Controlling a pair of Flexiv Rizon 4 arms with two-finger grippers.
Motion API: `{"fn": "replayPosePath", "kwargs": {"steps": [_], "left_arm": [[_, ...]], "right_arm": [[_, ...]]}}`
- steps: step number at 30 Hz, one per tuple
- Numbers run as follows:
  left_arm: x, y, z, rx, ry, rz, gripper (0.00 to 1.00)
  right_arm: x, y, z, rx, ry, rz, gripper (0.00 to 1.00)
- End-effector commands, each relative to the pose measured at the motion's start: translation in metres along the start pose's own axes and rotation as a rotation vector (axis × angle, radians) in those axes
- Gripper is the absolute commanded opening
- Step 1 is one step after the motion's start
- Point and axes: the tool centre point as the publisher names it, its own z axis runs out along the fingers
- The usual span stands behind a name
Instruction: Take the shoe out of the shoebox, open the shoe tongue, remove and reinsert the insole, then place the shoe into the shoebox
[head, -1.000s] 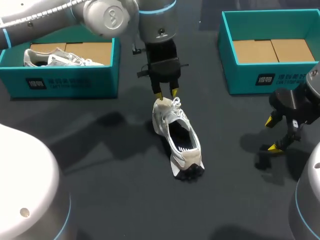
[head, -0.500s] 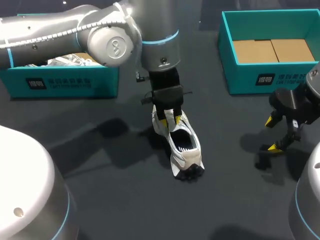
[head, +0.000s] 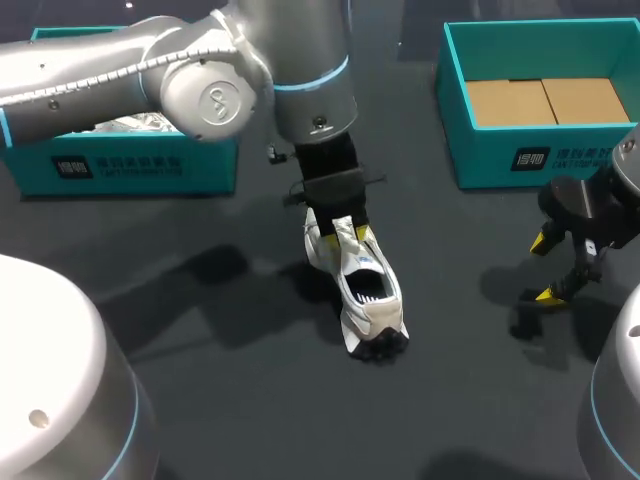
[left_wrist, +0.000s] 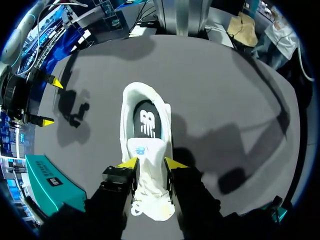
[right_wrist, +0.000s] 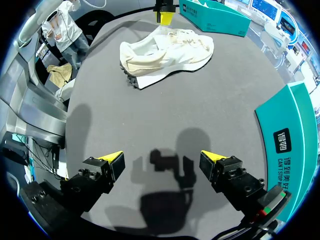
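Dark table (head: 220, 400) bears the shoe (head: 372, 318), out of its box. The left gripper (left_wrist: 150, 163) has its jaws set narrow, pinching the tongue (left_wrist: 146, 150). This looks like the tongue-opening step. Next, a gentle pull toward the toe should bare the insole ahead. The right gripper (right_wrist: 161, 157) hangs wide open and empty, well apart.

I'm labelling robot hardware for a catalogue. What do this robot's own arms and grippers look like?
The left arm is silver-grey rounded tubing with light blue rings at joints and an embossed cap. The left gripper is a black block with thin cables; like the right gripper, its two fingers end in yellow tips.
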Motion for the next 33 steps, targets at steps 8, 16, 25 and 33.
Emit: {"fn": "replayPosePath", "kwargs": {"steps": [8,16,25,33], "left_arm": [[-0.019,0.004,0.024,-0.030,0.034,-0.003,0.31],[-0.008,0.001,0.063,-0.006,0.094,0.001,0.29],[0.012,-0.015,0.046,0.008,0.055,-0.010,0.31],[0.004,-0.030,-0.012,-0.029,0.029,-0.122,0.49]], "right_arm": [[0.001,0.000,0.000,0.001,-0.003,0.000,1.00],[0.001,0.000,0.000,0.001,-0.003,0.000,1.00],[0.001,0.000,0.000,0.001,-0.003,0.000,1.00],[0.001,0.000,0.000,0.001,-0.003,0.000,1.00]]}}
